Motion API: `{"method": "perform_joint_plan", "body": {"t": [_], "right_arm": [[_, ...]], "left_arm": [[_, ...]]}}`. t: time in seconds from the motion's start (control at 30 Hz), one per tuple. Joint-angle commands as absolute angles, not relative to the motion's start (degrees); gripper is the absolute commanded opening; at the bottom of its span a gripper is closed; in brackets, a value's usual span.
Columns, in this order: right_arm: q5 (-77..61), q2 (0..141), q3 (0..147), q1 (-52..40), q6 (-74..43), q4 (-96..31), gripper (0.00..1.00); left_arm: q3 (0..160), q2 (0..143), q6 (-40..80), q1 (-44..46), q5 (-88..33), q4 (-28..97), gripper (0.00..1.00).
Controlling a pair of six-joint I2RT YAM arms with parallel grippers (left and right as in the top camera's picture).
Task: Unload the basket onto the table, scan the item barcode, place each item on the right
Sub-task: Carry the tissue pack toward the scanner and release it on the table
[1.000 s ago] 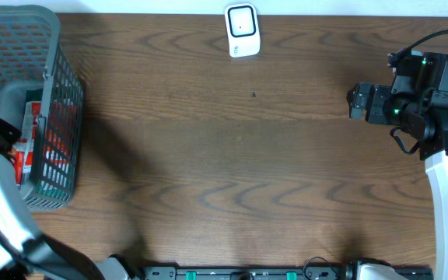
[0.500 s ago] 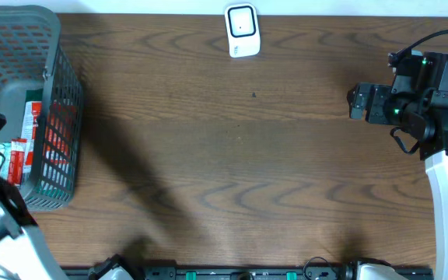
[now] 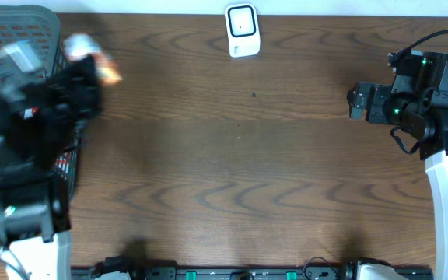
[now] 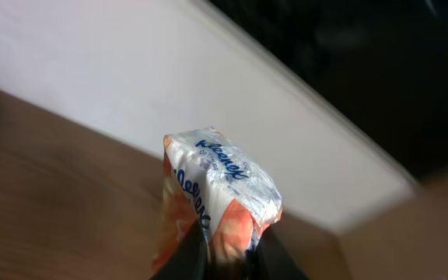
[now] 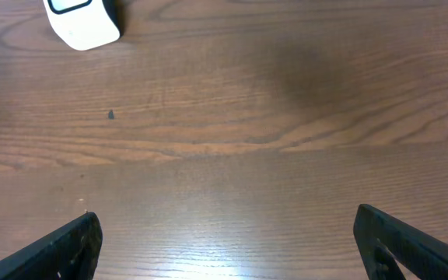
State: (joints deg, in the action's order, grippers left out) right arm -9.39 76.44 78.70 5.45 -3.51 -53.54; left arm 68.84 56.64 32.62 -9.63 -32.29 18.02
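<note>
Gripping a small tissue packet [image 4: 218,194], the left gripper [image 4: 225,260] is clamped on the packet's lower end. Its two dark fingers [image 4: 183,263] pinch the crinkled plastic wrapper from either side. The packet is white and orange with blue Kleenex lettering. It stands up out of the jaws, held in the air above the brown wooden table [image 3: 232,171].

From overhead, the left arm is a dark motion blur at the table's left side. It partly covers a grey plastic basket [image 3: 22,19] in the far left corner. The packet appears as a pale and orange smear just beside the basket's right wall, over bare wood. It is too blurred to tell where its barcode lies.

A white scanner [image 3: 241,31] with a dark window sits at the middle of the table's far edge, well apart from the packet.

At the right side of the table, the right gripper [image 3: 355,101] points toward the centre with its jaws spread wide and nothing between them. Its wrist camera shows two black fingertips [image 5: 61,249] in the bottom corners of the picture, bare wood grain between them, and the scanner in the top left corner.
</note>
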Motion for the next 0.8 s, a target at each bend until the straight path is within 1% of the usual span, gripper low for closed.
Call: {"method": "perform_joint_plan", "body": {"t": [0.0,0.2,0.43,0.6,0.7,0.77], "right_arm": [[-9.5,76.1,79.7,5.7,-4.2,-53.6,0.99],[-9.5,76.1,79.7,5.7,-4.2,-53.6,0.99],[-9.5,76.1,79.7,5.7,-4.2,-53.6,0.99],[-9.5,76.1,79.7,5.7,-4.2,-53.6,0.99],[-9.5,76.1,79.7,5.7,-4.2,-53.6,0.99],[-9.5,76.1,79.7,5.7,-4.2,-53.6,0.99]], "left_arm": [[69.3,60.5,33.5,1.1,-33.5,17.9,0.07],[70.5,72.3,33.8,16.8,-32.2,17.7,0.07],[72.6,88.8,33.8,29.2,-32.6,17.6,0.07],[72.6,98.4,33.7,33.3,-33.4,15.9,0.07],[72.6,103.4,33.8,34.8,-37.1,12.1,0.07],[72.6,106.1,33.7,35.5,-37.3,9.8,0.07]]}}
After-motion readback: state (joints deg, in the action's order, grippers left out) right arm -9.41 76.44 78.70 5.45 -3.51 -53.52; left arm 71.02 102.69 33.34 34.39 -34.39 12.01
